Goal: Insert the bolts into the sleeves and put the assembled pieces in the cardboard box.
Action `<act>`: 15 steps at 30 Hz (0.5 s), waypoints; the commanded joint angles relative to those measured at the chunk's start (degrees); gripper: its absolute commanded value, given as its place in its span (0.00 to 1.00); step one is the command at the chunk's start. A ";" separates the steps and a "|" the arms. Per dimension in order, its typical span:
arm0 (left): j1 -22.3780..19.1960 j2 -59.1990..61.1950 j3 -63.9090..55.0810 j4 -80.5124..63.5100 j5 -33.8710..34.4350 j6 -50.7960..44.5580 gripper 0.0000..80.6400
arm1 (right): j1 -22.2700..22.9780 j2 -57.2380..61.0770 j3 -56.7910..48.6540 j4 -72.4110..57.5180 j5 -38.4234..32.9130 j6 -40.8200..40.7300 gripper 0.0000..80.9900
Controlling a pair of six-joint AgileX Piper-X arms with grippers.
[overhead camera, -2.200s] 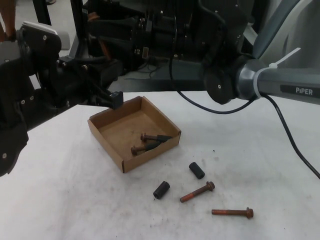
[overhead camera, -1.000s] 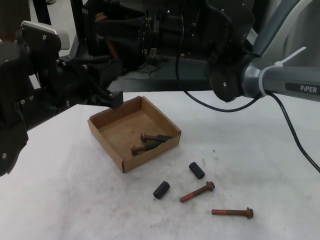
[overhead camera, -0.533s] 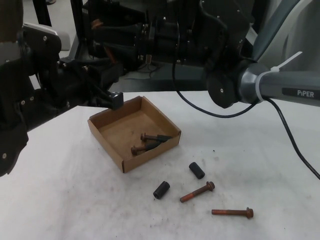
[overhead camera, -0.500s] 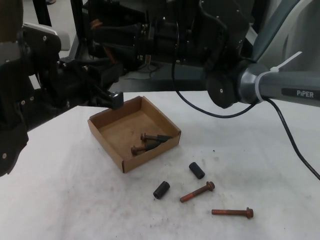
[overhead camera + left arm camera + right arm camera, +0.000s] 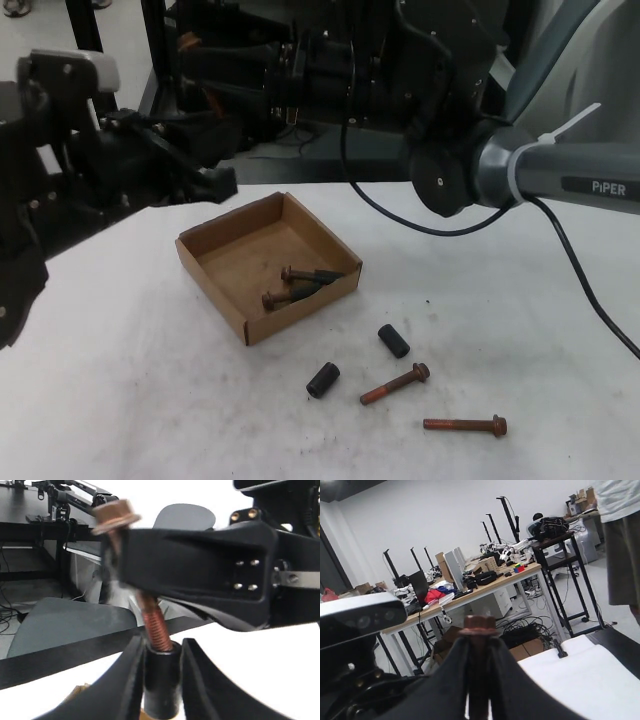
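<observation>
A rusty flanged bolt [image 5: 154, 627] and a short black cylindrical sleeve [image 5: 161, 685] are held together in the air between the two arms, above the worktop. The bolt's threaded end sits at the sleeve's open mouth, though how deep it goes cannot be told. The bolt leans, so its head is off to one side of the sleeve. The left gripper [image 5: 161, 652] has its fingers clenched on the sleeve, one on each flank. The right gripper [image 5: 477, 645] grasps the bolt's shank between its fingers, with the flanged head standing just clear of the fingertips.

On the white worktop [image 5: 150, 400] lies a shallow open cardboard box [image 5: 300, 312]. Inside it are two assembled pieces [image 5: 310, 273] [image 5: 290, 295], side by side near the box's nearer right wall. In front of the box, on the bare worktop, lie two loose black sleeves [image 5: 322, 380] [image 5: 393, 340]. A loose rusty bolt [image 5: 394, 384] lies between them and a little nearer. Another rusty bolt [image 5: 465, 425] lies nearer still, to the right.
</observation>
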State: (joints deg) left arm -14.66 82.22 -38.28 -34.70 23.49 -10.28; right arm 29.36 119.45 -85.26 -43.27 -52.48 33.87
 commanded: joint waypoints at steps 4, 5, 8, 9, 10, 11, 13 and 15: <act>2.10 -0.62 -1.00 -3.69 -2.78 -1.75 0.01 | 0.33 -0.34 0.11 0.59 -3.03 -0.88 0.00; 2.10 -0.62 -1.00 -3.69 -2.78 -1.75 0.01 | 0.33 -0.34 0.11 0.59 -3.14 -0.86 0.00; 2.10 -0.62 -1.00 -3.69 -2.55 -1.75 0.01 | 0.33 -0.34 0.11 0.59 -3.14 -0.86 0.00; 2.10 -0.62 -1.00 -3.69 -2.54 -1.75 0.01 | 0.33 -0.34 0.11 0.59 -3.14 -0.86 0.00; 2.10 -0.62 -1.00 -3.69 -2.54 -1.75 0.01 | 0.33 -0.34 0.11 0.59 -3.18 -0.86 0.00; 2.10 -0.62 -1.00 -3.69 -2.54 -1.75 0.01 | 0.33 -0.34 0.11 0.59 -3.33 -0.86 0.00; 2.10 -0.62 -1.00 -3.69 -2.39 -1.75 0.01 | 0.33 -0.34 0.11 0.59 -3.84 -0.86 0.00; 2.10 -0.62 -1.00 -3.69 -2.39 -1.75 0.01 | 0.33 -0.34 0.11 0.59 -4.06 -0.86 0.00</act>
State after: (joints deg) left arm -13.16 82.22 -38.42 -36.61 23.43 -11.75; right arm 29.36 119.45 -85.26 -42.45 -53.06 33.06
